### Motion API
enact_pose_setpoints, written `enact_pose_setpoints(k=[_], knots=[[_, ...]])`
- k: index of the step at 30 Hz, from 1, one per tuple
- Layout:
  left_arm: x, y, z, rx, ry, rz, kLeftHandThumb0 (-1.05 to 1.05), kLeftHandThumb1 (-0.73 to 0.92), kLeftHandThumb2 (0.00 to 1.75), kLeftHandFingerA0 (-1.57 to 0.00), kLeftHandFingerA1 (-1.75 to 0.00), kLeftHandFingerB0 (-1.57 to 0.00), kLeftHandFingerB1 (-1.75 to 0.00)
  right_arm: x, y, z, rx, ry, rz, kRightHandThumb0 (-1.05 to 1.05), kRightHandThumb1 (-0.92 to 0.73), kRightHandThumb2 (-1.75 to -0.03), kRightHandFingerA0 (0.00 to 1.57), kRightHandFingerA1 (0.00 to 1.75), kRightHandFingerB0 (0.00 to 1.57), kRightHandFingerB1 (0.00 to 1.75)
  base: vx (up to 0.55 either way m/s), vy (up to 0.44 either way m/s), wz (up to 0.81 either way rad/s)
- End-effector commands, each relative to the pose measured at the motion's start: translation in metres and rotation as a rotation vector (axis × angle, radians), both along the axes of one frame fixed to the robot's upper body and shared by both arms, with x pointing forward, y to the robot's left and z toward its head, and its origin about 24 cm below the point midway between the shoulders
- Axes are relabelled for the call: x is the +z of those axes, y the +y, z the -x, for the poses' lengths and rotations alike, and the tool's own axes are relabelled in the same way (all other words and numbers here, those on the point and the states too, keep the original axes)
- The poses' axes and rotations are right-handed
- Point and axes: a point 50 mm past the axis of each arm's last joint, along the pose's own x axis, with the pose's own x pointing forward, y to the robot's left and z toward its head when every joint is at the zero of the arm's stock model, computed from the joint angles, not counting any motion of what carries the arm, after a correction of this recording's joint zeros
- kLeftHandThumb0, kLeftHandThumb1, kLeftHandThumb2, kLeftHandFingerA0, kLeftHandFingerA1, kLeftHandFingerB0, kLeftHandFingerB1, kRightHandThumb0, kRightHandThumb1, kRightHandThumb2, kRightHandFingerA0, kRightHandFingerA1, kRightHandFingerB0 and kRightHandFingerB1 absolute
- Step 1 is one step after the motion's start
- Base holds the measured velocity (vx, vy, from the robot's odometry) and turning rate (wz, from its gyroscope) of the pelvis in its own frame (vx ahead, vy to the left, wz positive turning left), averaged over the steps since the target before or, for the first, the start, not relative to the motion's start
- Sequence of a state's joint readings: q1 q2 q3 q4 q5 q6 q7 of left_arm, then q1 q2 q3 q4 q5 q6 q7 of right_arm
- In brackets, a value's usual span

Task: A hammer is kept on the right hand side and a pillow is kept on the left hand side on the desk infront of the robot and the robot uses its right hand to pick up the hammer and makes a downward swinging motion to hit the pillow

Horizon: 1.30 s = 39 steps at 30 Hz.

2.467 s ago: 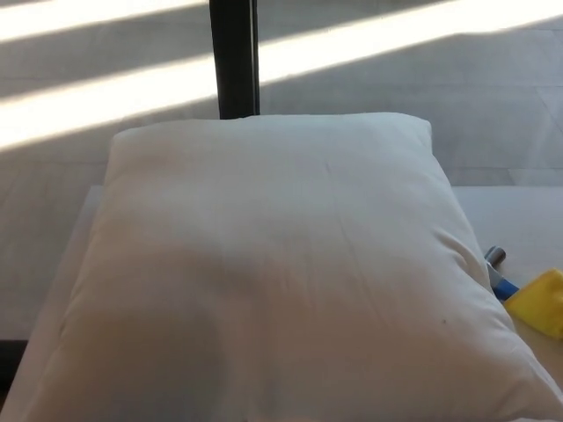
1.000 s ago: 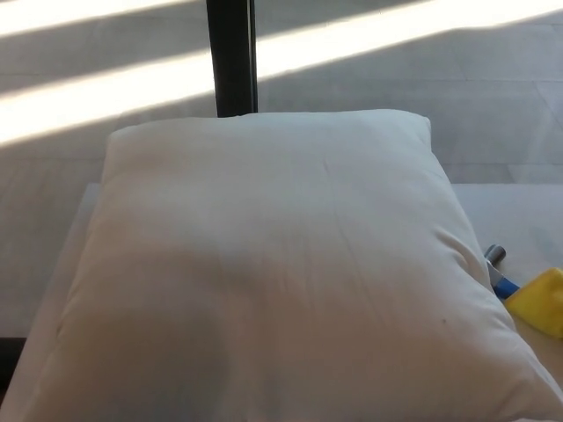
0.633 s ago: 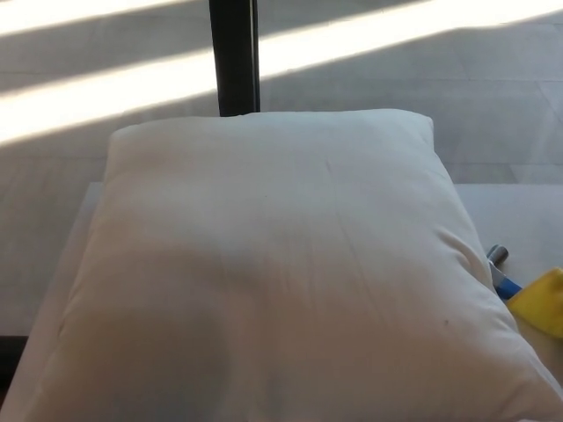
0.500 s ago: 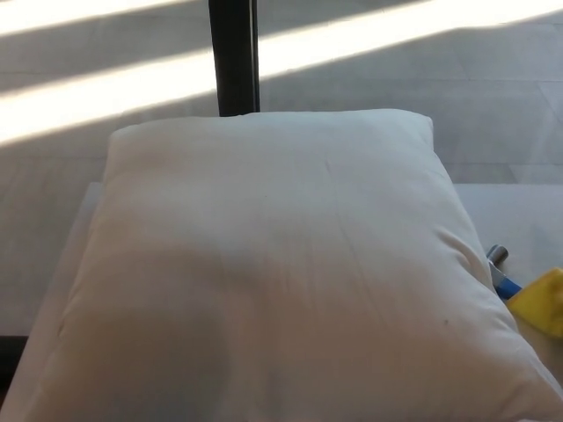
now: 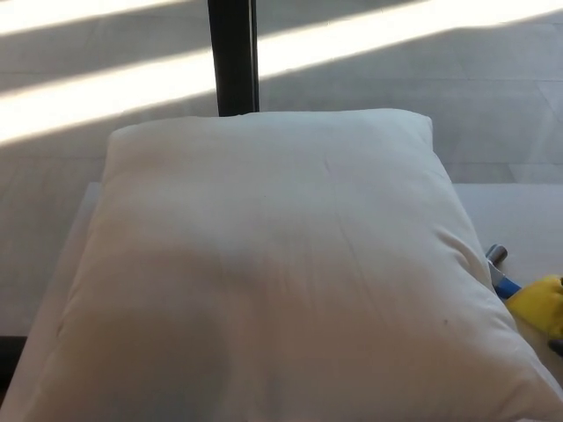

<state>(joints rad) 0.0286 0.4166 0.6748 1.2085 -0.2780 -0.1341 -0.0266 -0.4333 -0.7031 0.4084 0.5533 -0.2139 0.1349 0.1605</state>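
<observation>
1. The white pillow (image 5: 273,272) fills the desk (image 5: 519,215).
2. The yellow-handled hammer (image 5: 526,294) lies just right of the pillow, partly cut off.
3. Of the robot hands, only the right one's fingertips show, so their state can't be told.
4. Reaching half-blind risks a missed grasp.

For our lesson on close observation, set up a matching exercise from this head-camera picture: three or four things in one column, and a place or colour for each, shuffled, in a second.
Things:
1. pillow
2. hammer
3. dark post
4. desk

Descriptions:
A. yellow and blue, at the right edge
B. black, upright behind the pillow
C. white, filling most of the view
D. pale surface showing right of the pillow

Pairs: 1-C, 2-A, 3-B, 4-D
</observation>
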Motion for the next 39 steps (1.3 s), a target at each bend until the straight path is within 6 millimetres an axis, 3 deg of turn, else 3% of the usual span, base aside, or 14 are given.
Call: enact_pose_setpoints(k=[1,4,5,7,8,9,23,27,30,31,32,33,38,39], knots=[[0.005,0.004,0.002,-0.018,-0.006,-0.040,-0.51,0.62,0.59,-0.76,-0.52,-0.66,-0.48,0.003,-0.006,-0.004,-0.011,0.027,0.054,-0.77,-0.66,-0.60,0.00,0.20,0.18,0.27,0.00,0.000,0.00],[0.003,0.003,0.004,-0.021,0.002,-0.027,-0.54,0.60,0.58,-0.73,-0.51,-0.68,-0.49,0.006,-0.009,-0.011,-0.078,-0.007,-0.017,-0.78,-0.67,-0.60,0.00,0.22,0.20,0.27,0.00,0.000,0.00],[0.003,0.003,0.004,-0.042,0.024,-0.045,-0.56,0.62,0.59,-0.75,-0.51,-0.66,-0.46,0.004,-0.006,-0.015,-0.087,-0.018,-0.016,-0.72,-0.50,-0.86,0.03,0.24,0.16,0.40,0.00,0.000,0.00],[0.003,0.003,0.004,-0.021,-0.007,-0.026,-0.53,0.61,0.58,-0.73,-0.52,-0.65,-0.47,0.001,-0.003,-0.019,-0.093,-0.020,-0.010,-0.74,-0.50,-0.86,0.04,0.26,0.16,0.40,0.00,0.000,0.00],[0.004,0.003,0.003,-0.027,0.006,-0.038,-0.53,0.61,0.59,-0.78,-0.54,-0.67,-0.49,0.000,-0.001,-0.020,-0.087,-0.023,-0.004,-0.71,-0.64,-0.59,0.00,0.37,0.23,0.29,0.00,0.000,0.00],[0.004,0.003,0.003,-0.025,0.001,-0.036,-0.55,0.60,0.58,-0.78,-0.54,-0.71,-0.51,-0.002,0.002,-0.021,-0.082,-0.022,-0.004,-0.71,-0.50,-0.84,0.05,0.32,0.16,0.42,0.00,0.000,0.00],[0.004,0.004,0.000,-0.048,-0.011,-0.023,-0.54,0.64,0.59,-0.72,-0.49,-0.62,-0.46,-0.037,0.038,-0.019,0.022,0.077,0.038,-0.80,-0.50,-0.84,0.04,0.44,0.17,0.41,0.00,0.000,0.00],[0.004,0.004,0.000,-0.023,-0.035,-0.017,-0.53,0.63,0.59,-0.75,-0.51,-0.64,-0.47,-0.042,0.030,-0.016,-0.011,0.164,0.104,-0.70,-0.46,-0.82,0.02,0.30,0.15,0.41,0.00,0.000,0.00],[0.005,0.004,-0.001,-0.044,-0.034,-0.017,-0.55,0.65,0.60,-0.73,-0.51,-0.57,-0.45,-0.050,0.016,-0.009,-0.064,0.232,0.209,-0.34,-0.42,-0.97,0.09,0.58,0.00,0.48,0.00,0.000,0.00],[0.005,0.004,-0.001,-0.047,-0.036,-0.016,-0.60,0.51,0.87,-0.64,-0.62,-0.52,-0.57,-0.053,0.012,-0.007,-0.080,0.253,0.236,-0.34,-0.42,-0.97,0.09,0.58,0.00,0.48,0.00,0.000,0.00],[0.005,0.004,-0.001,-0.046,-0.033,-0.017,-0.60,0.51,0.87,-0.64,-0.62,-0.52,-0.57,-0.055,0.010,-0.006,-0.087,0.272,0.259,-0.34,-0.42,-0.97,0.09,0.58,0.00,0.48,0.00,0.000,0.00],[0.005,0.004,-0.001,-0.045,-0.039,-0.009,-0.59,0.64,0.59,-0.71,-0.50,-0.58,-0.45,-0.058,0.007,-0.004,-0.108,0.286,0.281,-0.55,-0.59,-0.59,0.07,0.71,0.19,0.28,0.00,0.000,0.00],[0.006,0.004,-0.003,-0.056,-0.044,-0.023,-0.56,0.65,0.60,-0.75,-0.51,-0.60,-0.46,-0.067,0.007,0.001,-0.116,0.299,0.328,-0.45,-0.62,-0.59,0.19,0.61,0.21,0.29,0.00,0.000,0.00],[0.006,0.004,-0.004,-0.057,-0.042,-0.026,-0.56,0.65,0.60,-0.78,-0.52,-0.62,-0.47,-0.069,0.008,0.001,-0.100,0.295,0.338,-0.47,-0.50,-0.80,0.33,0.68,0.16,0.44,0.00,0.000,0.00]])
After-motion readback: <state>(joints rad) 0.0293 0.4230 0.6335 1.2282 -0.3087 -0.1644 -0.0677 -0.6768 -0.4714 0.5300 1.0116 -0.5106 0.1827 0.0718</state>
